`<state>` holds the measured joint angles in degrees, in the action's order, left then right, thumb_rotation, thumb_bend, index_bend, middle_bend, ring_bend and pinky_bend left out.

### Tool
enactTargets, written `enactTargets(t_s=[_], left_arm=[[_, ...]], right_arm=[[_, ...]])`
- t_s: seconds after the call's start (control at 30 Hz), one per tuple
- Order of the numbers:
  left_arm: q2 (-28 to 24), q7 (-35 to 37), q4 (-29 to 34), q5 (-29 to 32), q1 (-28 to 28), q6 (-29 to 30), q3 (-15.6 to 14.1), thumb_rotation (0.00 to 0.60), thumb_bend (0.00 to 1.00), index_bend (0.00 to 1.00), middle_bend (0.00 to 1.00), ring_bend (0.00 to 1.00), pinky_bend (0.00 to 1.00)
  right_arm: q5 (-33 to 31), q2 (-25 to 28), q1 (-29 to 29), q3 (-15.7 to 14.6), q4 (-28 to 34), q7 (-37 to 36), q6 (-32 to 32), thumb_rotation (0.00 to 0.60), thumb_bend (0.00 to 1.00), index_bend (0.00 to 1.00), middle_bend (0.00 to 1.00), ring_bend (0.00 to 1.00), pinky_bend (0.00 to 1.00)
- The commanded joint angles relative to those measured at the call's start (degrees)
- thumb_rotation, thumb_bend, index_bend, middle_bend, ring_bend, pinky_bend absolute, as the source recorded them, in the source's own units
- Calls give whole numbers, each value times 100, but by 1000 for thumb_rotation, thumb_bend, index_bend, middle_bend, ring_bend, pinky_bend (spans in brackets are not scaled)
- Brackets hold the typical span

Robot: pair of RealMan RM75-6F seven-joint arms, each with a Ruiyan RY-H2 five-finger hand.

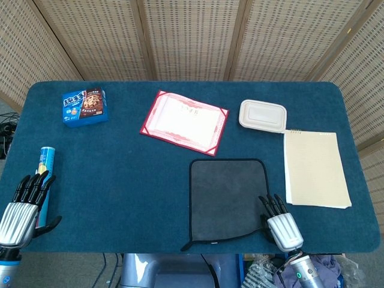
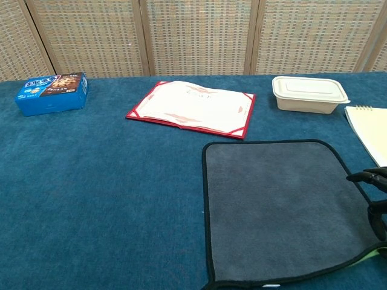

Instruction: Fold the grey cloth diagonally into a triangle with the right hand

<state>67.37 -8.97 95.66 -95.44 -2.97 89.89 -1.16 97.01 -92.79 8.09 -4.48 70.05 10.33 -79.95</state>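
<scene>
Hovering at the near right corner of the soft, limp grey cloth (image 1: pixel 228 198), the right hand (image 1: pixel 282 228), fingers closing, should pinch that black-edged corner.

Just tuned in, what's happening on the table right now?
The right robot hand sits at the near right corner of the grey cloth, fingers closing over its edge, apparently setting up a grasp. The cloth, its near right corner slightly lifted, is still unfolded, so the diagonal fold has not begun. The left robot hand rests idle, open, at the table's near left edge beside a tube-shaped can.
</scene>
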Motion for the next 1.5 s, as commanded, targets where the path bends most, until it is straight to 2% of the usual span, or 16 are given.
enactTargets(t_s=[0.03, 0.23, 0.37, 0.77, 1.23, 1.5], left_arm=[[-2, 7, 1, -5, 3, 6, -2, 600, 212, 0, 0, 0, 0], [4, -3, -1, -19, 0, -2, -9, 600, 212, 0, 0, 0, 0], [8, -4, -4, -23, 0, -3, -11, 600, 212, 0, 0, 0, 0], [12, 24, -12, -35, -4, 10, -4, 600, 212, 0, 0, 0, 0], [-3, 63, -7, -39, -12, 3, -2, 600, 212, 0, 0, 0, 0], [18, 62, -29, 3, -35, -65, 0, 600, 213, 0, 0, 0, 0]], right_arm=[[-14, -3, 7, 1, 5, -13, 13, 600, 406, 587, 121, 0, 0], [-23, -8, 18, -6, -11, -14, 22, 600, 456, 587, 121, 0, 0], [-28, -4, 23, -6, -13, -23, 19, 600, 525, 595, 121, 0, 0], [54, 56, 180, 97, 168, 119, 9, 600, 543, 595, 120, 0, 0], [-250, 127, 878, 739, 882, 778, 657, 600, 542, 602, 114, 0, 0], [-575, -6, 1358, 1150, 1029, 1156, 1174, 600, 542, 609, 118, 0, 0]])
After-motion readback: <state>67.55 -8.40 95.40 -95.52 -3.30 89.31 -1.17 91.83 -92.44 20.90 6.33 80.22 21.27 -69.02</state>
